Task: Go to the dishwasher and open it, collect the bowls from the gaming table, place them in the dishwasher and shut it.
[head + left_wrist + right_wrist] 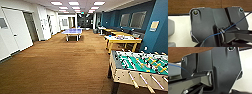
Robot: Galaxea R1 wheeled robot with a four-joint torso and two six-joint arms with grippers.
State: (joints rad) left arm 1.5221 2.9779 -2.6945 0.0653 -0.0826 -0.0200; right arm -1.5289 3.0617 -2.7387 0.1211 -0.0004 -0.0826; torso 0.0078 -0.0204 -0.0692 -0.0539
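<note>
The gaming table (123, 40), with a white top and yellow wooden sides and legs, stands by the blue wall on the right, some way ahead of me. Small coloured things (121, 37) lie on its top, and a small blue spot (110, 36) shows near its left end. They are too small to tell apart as bowls. The dishwasher is out of view. Both wrist views show my own dark plate (204, 25) (224, 69) above brown wood floor and a pale surface.
A green-field foosball table (140, 67) with rods stands close at the front right. A blue ping-pong table (72, 32) is far ahead in the middle. More yellow tables (117, 32) line the right wall. White doors (15, 30) run along the left. Brown carpet (62, 65) spreads between.
</note>
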